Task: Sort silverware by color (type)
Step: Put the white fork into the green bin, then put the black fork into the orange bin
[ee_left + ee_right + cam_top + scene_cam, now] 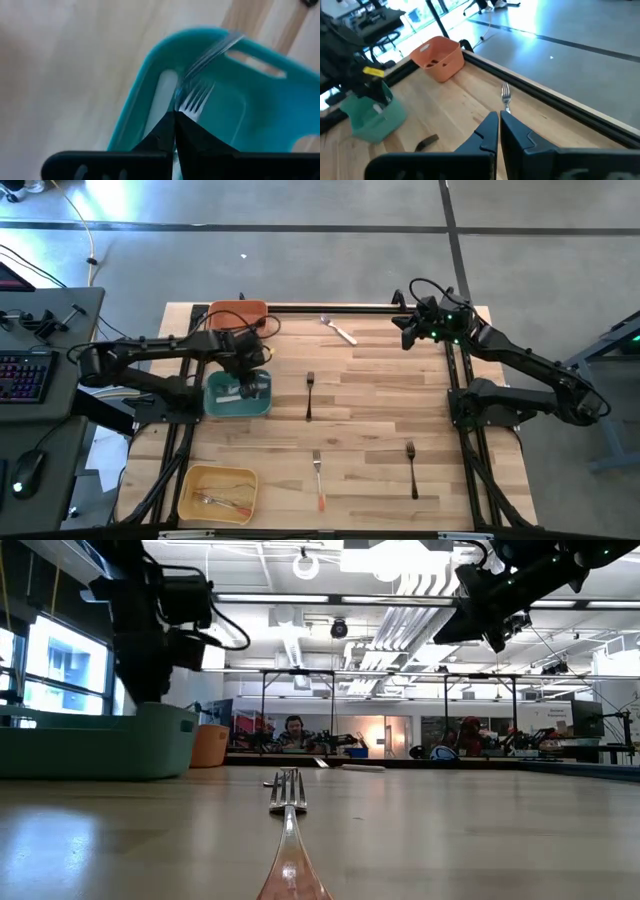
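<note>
My left gripper [175, 117] hangs over the teal bin [222, 406] at the table's left, shut on a silver-headed fork [196, 98] whose tines stick out past the fingertips. A white-handled piece [165, 92] lies in that bin. My right gripper [499, 119] is shut on nothing, raised at the far right [410, 330]. A silver fork [338, 330] lies flat on the table beyond it. Two black forks [310, 395] [411, 468] and an orange-handled fork [318, 478] lie on the wood. My left gripper pinches the fork just behind its head [181, 111] between its two fingers, which point steeply down along the fork. The tines reach beyond the fingertips into the teal bin's opening. The handle is hidden behind the fingers. The fork is lifted clear of the table.
An orange bin [238, 313] stands at the far left and a yellow bin [196, 480] holding several pieces at the near left. Black rails [330, 307] run along the table's far edge and sides. People sit in the room beyond [292, 730].
</note>
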